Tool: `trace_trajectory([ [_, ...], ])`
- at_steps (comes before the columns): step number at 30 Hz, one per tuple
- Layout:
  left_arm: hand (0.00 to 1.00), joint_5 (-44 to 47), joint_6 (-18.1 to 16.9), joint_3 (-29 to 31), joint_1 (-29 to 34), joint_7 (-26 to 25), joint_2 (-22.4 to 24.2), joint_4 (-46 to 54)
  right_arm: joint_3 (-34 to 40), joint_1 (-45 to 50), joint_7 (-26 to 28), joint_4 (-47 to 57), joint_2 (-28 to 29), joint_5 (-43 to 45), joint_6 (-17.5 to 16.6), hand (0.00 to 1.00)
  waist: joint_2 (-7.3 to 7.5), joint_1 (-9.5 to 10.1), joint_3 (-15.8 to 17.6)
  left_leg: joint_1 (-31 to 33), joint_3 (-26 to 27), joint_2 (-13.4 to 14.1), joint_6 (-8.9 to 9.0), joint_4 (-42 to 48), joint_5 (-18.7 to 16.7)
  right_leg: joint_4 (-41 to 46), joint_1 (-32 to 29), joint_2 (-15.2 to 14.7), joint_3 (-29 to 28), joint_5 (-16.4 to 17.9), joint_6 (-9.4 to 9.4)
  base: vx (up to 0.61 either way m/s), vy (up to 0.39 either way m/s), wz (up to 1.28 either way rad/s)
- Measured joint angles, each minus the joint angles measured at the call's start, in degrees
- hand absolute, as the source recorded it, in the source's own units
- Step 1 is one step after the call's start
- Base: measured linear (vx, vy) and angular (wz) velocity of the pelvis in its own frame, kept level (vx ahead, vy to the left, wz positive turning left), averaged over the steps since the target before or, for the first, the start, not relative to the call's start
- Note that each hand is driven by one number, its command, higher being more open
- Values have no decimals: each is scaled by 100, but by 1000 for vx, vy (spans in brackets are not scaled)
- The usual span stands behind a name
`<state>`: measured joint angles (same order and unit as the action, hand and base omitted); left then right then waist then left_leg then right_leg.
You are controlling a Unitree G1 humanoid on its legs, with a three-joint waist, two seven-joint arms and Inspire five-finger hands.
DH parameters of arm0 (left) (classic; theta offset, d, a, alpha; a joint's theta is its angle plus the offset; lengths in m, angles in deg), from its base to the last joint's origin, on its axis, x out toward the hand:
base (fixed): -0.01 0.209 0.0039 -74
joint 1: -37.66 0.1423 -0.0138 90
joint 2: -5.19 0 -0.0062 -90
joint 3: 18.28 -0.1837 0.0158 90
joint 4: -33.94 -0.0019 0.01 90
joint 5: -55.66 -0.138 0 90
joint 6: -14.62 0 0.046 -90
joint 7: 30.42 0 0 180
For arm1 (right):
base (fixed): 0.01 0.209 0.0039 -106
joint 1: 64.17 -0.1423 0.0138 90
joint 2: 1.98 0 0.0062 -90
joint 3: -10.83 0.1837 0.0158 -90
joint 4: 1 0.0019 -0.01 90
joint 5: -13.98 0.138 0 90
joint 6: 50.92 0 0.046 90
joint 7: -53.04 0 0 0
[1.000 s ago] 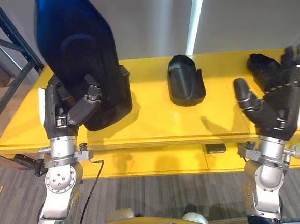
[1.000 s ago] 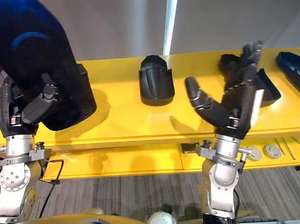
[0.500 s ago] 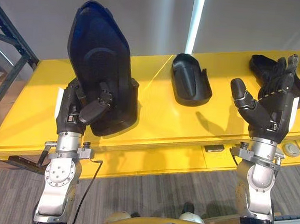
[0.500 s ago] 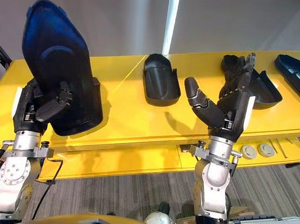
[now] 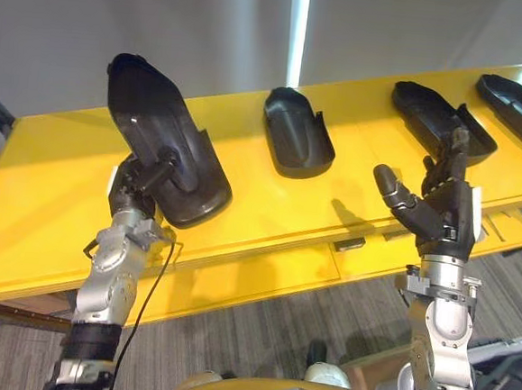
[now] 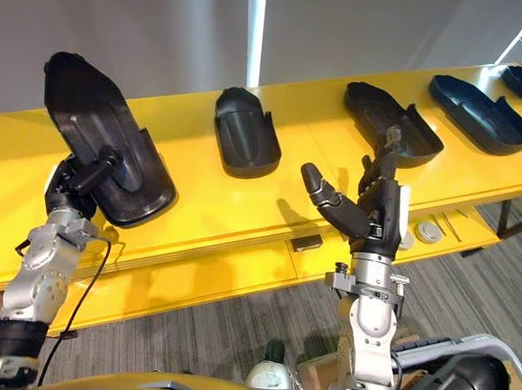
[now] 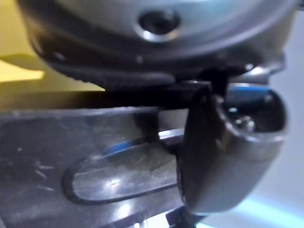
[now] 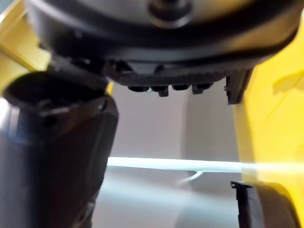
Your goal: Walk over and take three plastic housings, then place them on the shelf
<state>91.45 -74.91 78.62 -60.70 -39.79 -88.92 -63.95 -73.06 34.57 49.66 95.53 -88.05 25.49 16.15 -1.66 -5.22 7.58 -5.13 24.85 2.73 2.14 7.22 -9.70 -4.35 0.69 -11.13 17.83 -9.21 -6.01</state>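
Now, at centre left, the left hand (image 5: 137, 191) is clamped on a black housing (image 5: 161, 146) tilted up over the yellow table (image 5: 268, 215). At lower right, the right hand (image 5: 442, 216) stands raised, fingers spread, empty. Another housing (image 5: 297, 144) lies at upper centre and a third housing (image 5: 441, 119) at upper right.

The left robot hand (image 6: 73, 187) grips a large black housing (image 6: 103, 137) at its lower part, thumb across the front, and the housing stands tilted above the yellow tabletop (image 6: 206, 200). The right robot hand (image 6: 373, 218) is raised in front of the tabletop edge, empty, fingers straight up and thumb spread aside. A short housing (image 6: 247, 132) and three long housings (image 6: 393, 124) (image 6: 480, 113) lie on the tabletop in a row.
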Motion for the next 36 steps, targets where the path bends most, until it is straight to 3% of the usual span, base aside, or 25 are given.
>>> trace_trajectory([
  [5, 0, 30, 164, 118, -603, 15, -538, -315, 181, 207, -604, -649, -156, -455, 134, 100, -40, -141, 57, 156, 81, 12, 7, 56, -1, 1, -219, 24, -99, -20, 24, -25, -19, -9],
  [8, 0, 33, 487, 229, -769, 54, -860, -415, 979, 543, -999, -1067, -155, -452, 135, 100, -156, -216, 162, 106, 253, 7, 17, 38, -8, 2, -242, 21, -218, -20, 24, -7, 5, -14],
  [12, 0, 175, 860, 365, -1031, 122, -1174, -929, 1580, 896, -1065, -1510, -159, -449, 130, 100, -194, -308, 203, -10, 430, 5, 50, 10, -8, 10, -241, 34, -380, -17, 28, -32, 1, -25],
  [16, 0, 191, 1196, 343, -1414, 373, -1391, -1320, 1304, 1094, -901, -2581, -133, -460, 137, 100, -185, -434, 316, -5, 412, 5, 62, -49, -15, 43, -266, 44, -384, -5, 43, -105, -13, -2],
  [22, 0, 239, 1315, 308, -1713, 662, -1675, -1369, 882, 1074, -836, -3051, 161, -447, 329, 100, -227, -432, 660, 285, 216, 11, 118, -40, 28, 132, -462, 9, -246, 11, 79, -121, -28, 17],
  [31, 0, 237, 1479, 64, -1906, 850, -1909, -1610, 487, 946, -698, -3426, 175, -438, 386, 100, -230, -295, 717, 356, 98, 35, 119, -48, 144, 140, -463, 25, -61, 46, 136, -11, -13, 10],
  [36, 0, 231, 1498, 64, -1950, 1009, -1910, -1602, 254, 716, -529, -3868, 171, -429, 476, 100, -336, -249, 916, 331, -99, 75, 152, -57, 192, 349, -403, 8, 137, 154, 267, -44, 6, 22],
])
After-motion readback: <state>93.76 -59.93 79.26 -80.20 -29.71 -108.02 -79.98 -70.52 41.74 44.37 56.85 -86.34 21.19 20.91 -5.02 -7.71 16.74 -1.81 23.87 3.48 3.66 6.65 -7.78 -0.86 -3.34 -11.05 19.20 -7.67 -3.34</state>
